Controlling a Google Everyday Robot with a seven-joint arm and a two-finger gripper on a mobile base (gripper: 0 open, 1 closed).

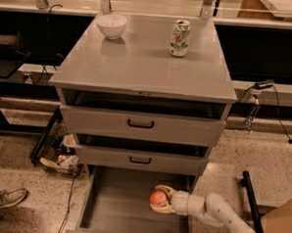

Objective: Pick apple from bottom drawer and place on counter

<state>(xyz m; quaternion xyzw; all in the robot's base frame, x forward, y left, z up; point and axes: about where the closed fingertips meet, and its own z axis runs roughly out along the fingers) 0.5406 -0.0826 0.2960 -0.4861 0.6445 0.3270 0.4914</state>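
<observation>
The apple (pixel 157 198), red-orange with a paler patch, is held between the fingers of my gripper (pixel 162 200) above the floor of the open bottom drawer (pixel 111 212). The white arm reaches in from the lower right. The gripper is shut on the apple, over the right half of the drawer, just below the front of the middle drawer. The grey counter (pixel 139 59) lies above the three drawers.
A white bowl (pixel 111 25) stands at the counter's back left and a soda can (pixel 179 38) at the back right. The top drawer (pixel 140 124) and middle drawer (pixel 140 160) are slightly open. Clutter lies on the floor at left (pixel 60 155).
</observation>
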